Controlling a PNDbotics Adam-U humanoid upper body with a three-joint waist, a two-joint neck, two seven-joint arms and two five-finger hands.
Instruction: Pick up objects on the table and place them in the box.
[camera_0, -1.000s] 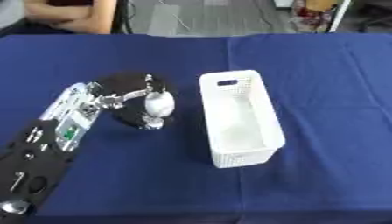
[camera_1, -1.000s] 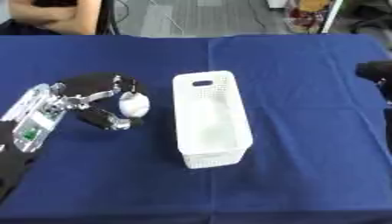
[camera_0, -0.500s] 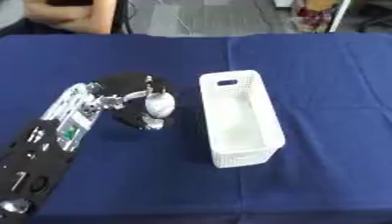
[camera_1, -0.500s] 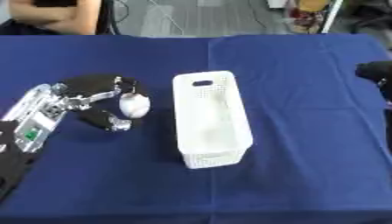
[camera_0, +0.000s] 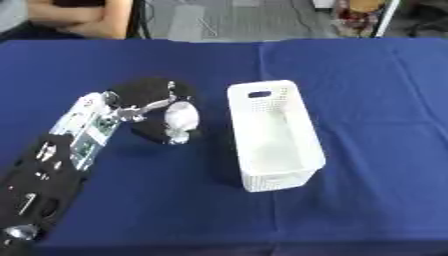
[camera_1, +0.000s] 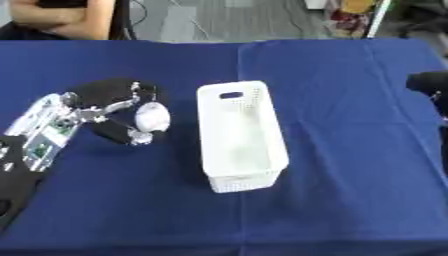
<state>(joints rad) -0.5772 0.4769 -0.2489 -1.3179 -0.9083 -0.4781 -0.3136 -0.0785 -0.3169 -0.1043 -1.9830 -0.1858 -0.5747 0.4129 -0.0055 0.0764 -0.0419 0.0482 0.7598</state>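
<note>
White box (camera_0: 273, 135) stands on the blue tablecloth (camera_0: 376, 100); beside it, left hand (camera_0: 157, 112) apparently curls round a pale object (camera_0: 182, 117).

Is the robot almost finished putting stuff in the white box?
Not yet. Nothing looks done: the white box looks empty inside. In hand: the left robot hand is curled round a small white object, left of the box on the blue table. Left to do: carry it over and drop it into the box. The other arm is only a dark shape at the right edge.
</note>
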